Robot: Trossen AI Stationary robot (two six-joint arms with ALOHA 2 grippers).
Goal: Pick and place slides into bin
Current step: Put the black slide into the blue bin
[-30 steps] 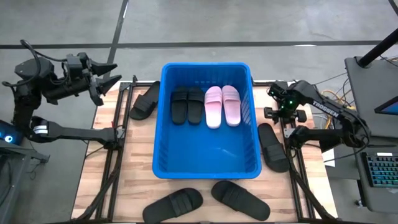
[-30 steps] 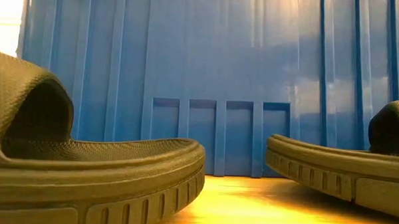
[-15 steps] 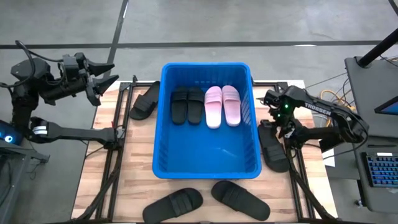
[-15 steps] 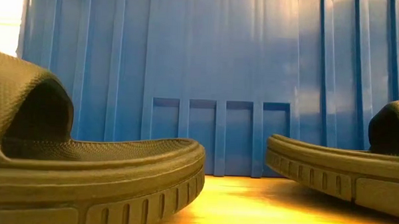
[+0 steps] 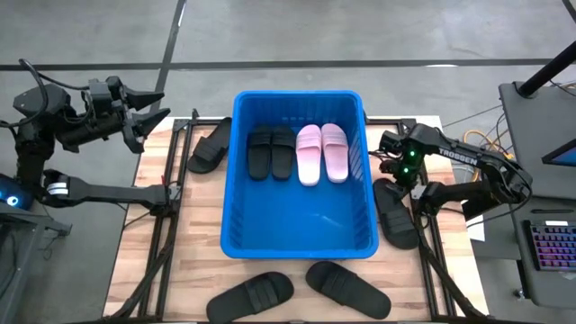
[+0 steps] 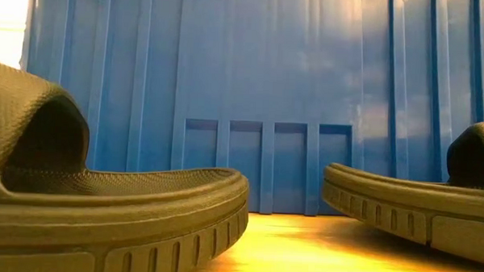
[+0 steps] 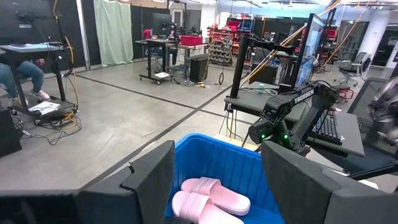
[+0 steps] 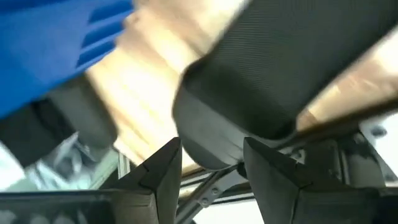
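Note:
The blue bin (image 5: pixel 236 180) stands mid-table with two black slides (image 5: pixel 271 151) and two pink slides (image 5: pixel 321 152) lying flat on its floor at the far end. More black slides lie on the table: one to the left of the bin (image 5: pixel 210 146), one to its right (image 5: pixel 396 214), and two at the near edge (image 5: pixel 250 294) (image 5: pixel 347 288). My right gripper (image 5: pixel 389 169) (image 8: pixel 211 168) points down, open, just over the far end of the right-hand slide (image 8: pixel 267 68). My left gripper (image 5: pixel 151 110) (image 7: pixel 214 180) hangs open, high beyond the table's far left corner.
Black frame rails (image 5: pixel 166 234) run along both sides of the wooden table. In the low view the bin's ribbed wall (image 6: pixel 267 96) stands behind the two near slides (image 6: pixel 110 204) (image 6: pixel 417 203). A desk with a keyboard (image 5: pixel 551 247) stands at the right.
My right gripper has moved a little toward the table's near edge, rolling its wrist, and now points down at the far end of the slide to the right of the bin. Its fingers stay open. The slides have not moved.

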